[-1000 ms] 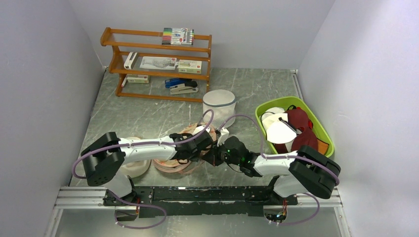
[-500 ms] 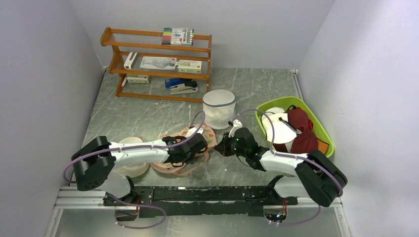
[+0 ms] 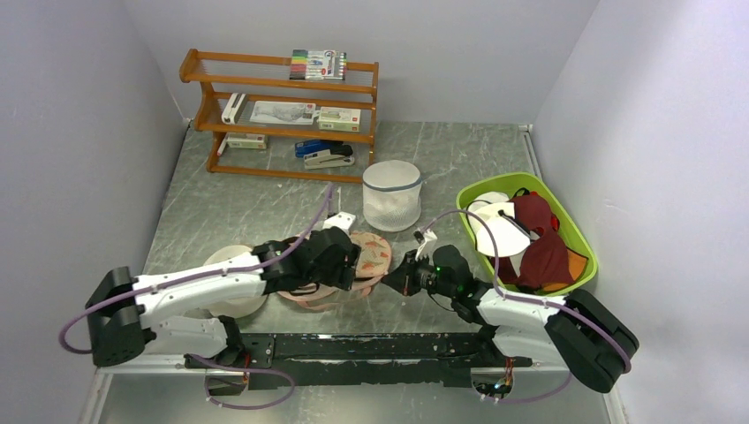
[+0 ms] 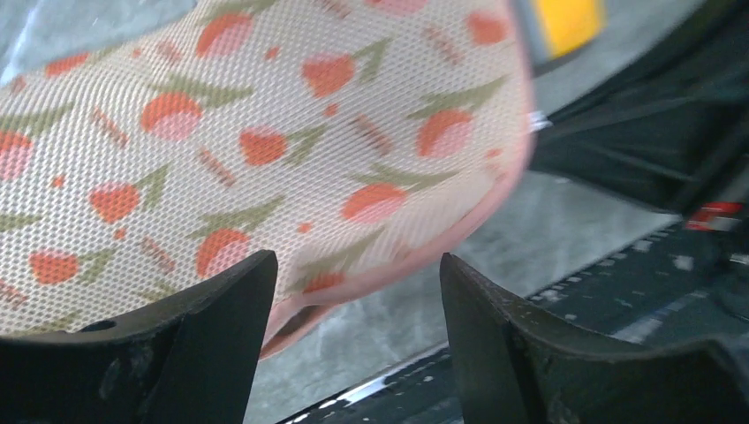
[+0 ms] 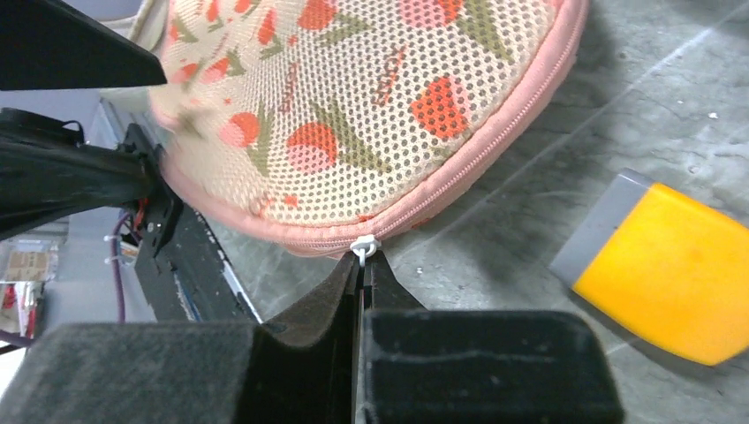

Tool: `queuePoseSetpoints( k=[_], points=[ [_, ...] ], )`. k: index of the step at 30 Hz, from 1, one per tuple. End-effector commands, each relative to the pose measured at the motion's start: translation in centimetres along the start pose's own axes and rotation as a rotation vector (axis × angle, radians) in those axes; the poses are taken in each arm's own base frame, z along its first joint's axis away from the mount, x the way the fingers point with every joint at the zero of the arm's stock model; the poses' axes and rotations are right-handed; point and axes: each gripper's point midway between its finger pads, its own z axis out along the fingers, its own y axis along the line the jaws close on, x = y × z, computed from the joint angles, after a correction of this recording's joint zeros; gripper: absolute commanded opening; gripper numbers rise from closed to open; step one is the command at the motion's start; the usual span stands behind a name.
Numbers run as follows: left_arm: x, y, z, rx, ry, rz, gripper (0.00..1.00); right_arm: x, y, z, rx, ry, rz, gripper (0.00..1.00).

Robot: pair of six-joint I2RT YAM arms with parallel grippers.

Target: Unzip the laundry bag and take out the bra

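The laundry bag [image 3: 369, 254] lies near the table's front, beige mesh with red and green flowers and a pink zip edge; it also fills the left wrist view [image 4: 265, 132] and the right wrist view [image 5: 353, 106]. My right gripper [image 3: 404, 281] [image 5: 364, 263] is shut on the white zipper pull [image 5: 363, 246] at the bag's right rim. My left gripper [image 3: 346, 263] [image 4: 353, 296] stands open over the middle of the bag. The bag's pink edge hangs over the gap between the left fingers without touching them. The bra is hidden.
A white mesh cylinder [image 3: 391, 194] stands behind the bag. A green tub [image 3: 578, 243] of red and white garments sits at the right. A wooden shelf [image 3: 278, 110] stands at the back left. A cream cap [image 3: 231, 300] lies under my left arm. A yellow and grey block [image 5: 658, 265] lies beside the bag.
My left gripper has opened and let go of the bag, and the left arm has risen. My right gripper stays shut on the zipper pull and has shifted slightly right.
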Motion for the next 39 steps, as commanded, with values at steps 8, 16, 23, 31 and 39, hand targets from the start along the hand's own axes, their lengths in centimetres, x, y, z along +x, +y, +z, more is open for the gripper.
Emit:
queuePoseSetpoints(
  k=[8,16,23,31,39],
  points=[
    [-3.7,-6.1,-1.3,0.202,-0.077,0.054,0.72,-0.8,3.1,-0.2,-0.119,-0.027,0.0,0.0],
    [-2.4,-6.5,1.2,0.093,-0.035,0.189,0.69,-1.0,3.2,-0.5,-0.115,-0.043,-0.005,0.0],
    [-0.9,-6.5,2.9,-0.023,-0.002,0.268,0.64,-1.0,3.3,-0.6,-0.114,-0.042,-0.008,0.0],
    [-0.8,-4.3,3.2,-0.161,-0.002,0.282,0.29,-0.9,2.4,-0.4,-0.057,-0.028,-0.021,0.0],
    [0.1,-2.7,1.9,-0.167,-0.003,0.267,0.07,-1.4,-0.7,-0.6,0.099,-0.041,-0.071,0.0]
  ],
)
